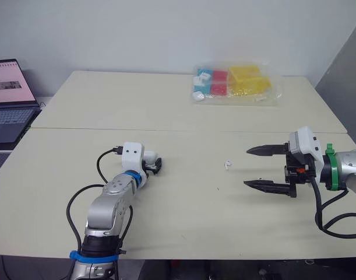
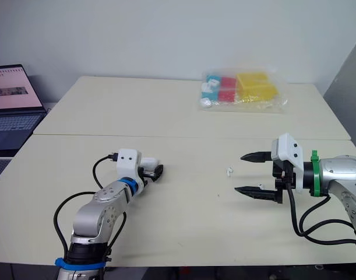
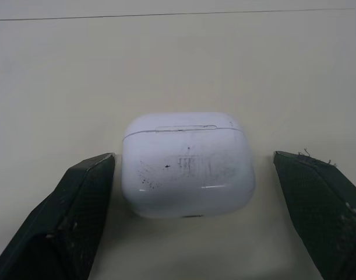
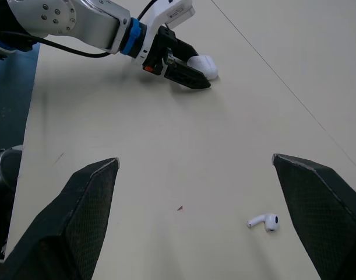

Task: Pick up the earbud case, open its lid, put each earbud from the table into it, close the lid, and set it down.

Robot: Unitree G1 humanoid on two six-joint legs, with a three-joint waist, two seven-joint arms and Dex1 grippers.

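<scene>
The white earbud case (image 3: 186, 163) lies on the table with its lid shut, between the fingers of my left gripper (image 1: 155, 165). That gripper is open around it: one finger (image 3: 78, 204) sits close to the case, the other (image 3: 317, 198) stands clear. The case also appears in the right wrist view (image 4: 204, 66). One white earbud (image 1: 227, 165) lies loose mid-table, seen too in the right wrist view (image 4: 264, 222). My right gripper (image 1: 246, 167) hovers just right of it, wide open and empty. A tiny white bit (image 2: 260, 186) sits by its lower finger; I cannot tell what it is.
A clear bag of coloured blocks (image 1: 236, 81) lies at the back right of the table (image 1: 183, 221). An open laptop (image 1: 9, 99) stands off the table's far left. A seam (image 1: 183, 129) runs across the tabletop.
</scene>
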